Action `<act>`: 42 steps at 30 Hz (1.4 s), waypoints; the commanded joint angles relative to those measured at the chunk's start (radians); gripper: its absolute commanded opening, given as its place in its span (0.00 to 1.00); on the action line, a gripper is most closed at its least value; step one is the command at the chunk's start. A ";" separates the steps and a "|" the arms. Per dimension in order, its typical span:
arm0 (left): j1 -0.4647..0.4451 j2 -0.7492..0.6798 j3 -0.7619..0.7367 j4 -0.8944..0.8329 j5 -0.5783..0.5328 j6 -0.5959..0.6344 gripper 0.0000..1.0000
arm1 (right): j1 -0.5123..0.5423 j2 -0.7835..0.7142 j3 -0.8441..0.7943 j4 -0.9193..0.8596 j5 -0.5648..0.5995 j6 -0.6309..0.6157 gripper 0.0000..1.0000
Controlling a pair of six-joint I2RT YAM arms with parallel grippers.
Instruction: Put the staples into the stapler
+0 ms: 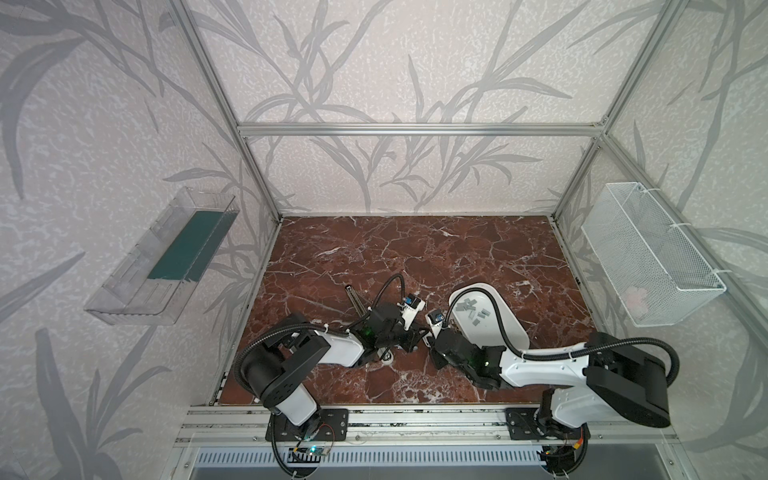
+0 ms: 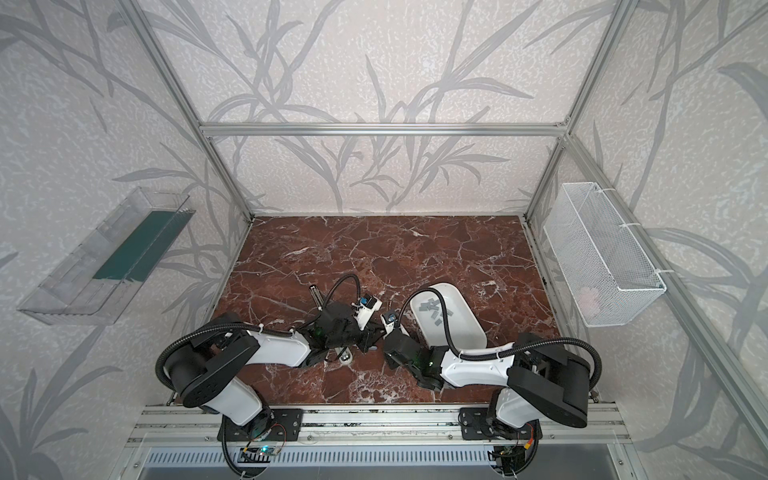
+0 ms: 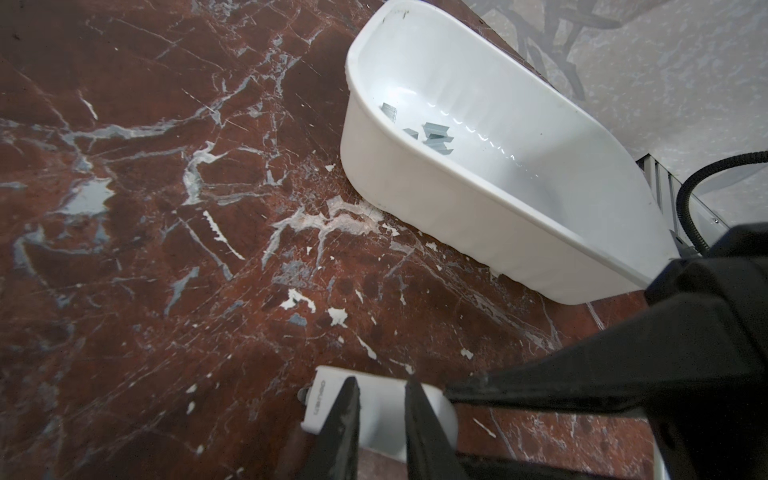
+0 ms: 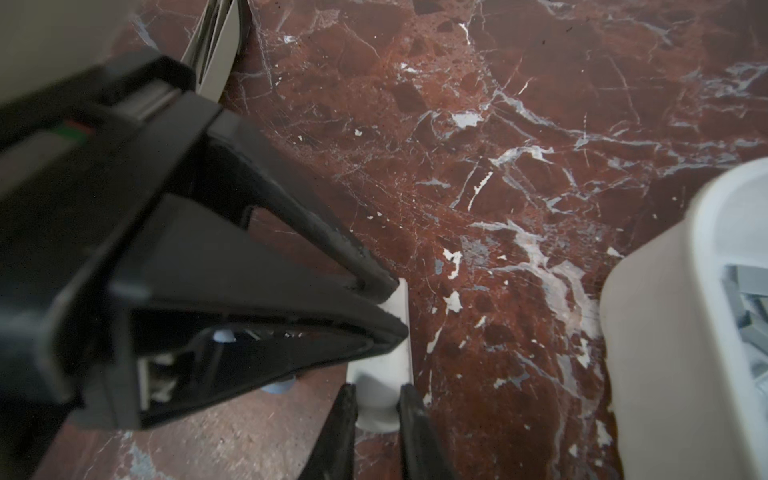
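Observation:
The stapler (image 3: 380,419) lies open near the table's middle. Its white part sits between my left gripper's (image 3: 380,384) fingers, which are shut on it. Its metal rail (image 1: 353,296) sticks up and back behind the left arm; the rest is hidden under the arms in both top views. My right gripper (image 4: 376,392) faces the left one and is shut on the end of the same white part (image 4: 380,370). Several grey staples (image 1: 473,311) lie loose in a white tub (image 1: 478,286) just right of the grippers. The staples (image 3: 432,137) also show in the left wrist view.
The white tub (image 3: 457,216) stands close beside the right arm, with a black cable (image 1: 498,316) arching over it. A clear tray with a green mat (image 1: 166,257) hangs on the left wall. A white mesh basket (image 1: 652,253) hangs on the right wall.

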 commanded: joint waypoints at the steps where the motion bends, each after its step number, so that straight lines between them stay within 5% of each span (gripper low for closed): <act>1: -0.005 0.015 0.010 -0.031 0.005 0.030 0.22 | -0.005 0.043 0.029 0.042 -0.012 0.001 0.19; 17: 0.002 0.044 0.033 -0.084 -0.091 0.054 0.20 | -0.008 0.076 0.109 0.004 -0.008 -0.036 0.19; 29: 0.034 0.065 0.031 -0.062 -0.070 0.059 0.10 | -0.017 0.077 0.146 -0.007 -0.005 -0.041 0.19; 42: 0.086 -0.077 0.022 -0.121 -0.113 0.022 0.17 | -0.057 -0.010 0.115 0.024 0.017 -0.021 0.22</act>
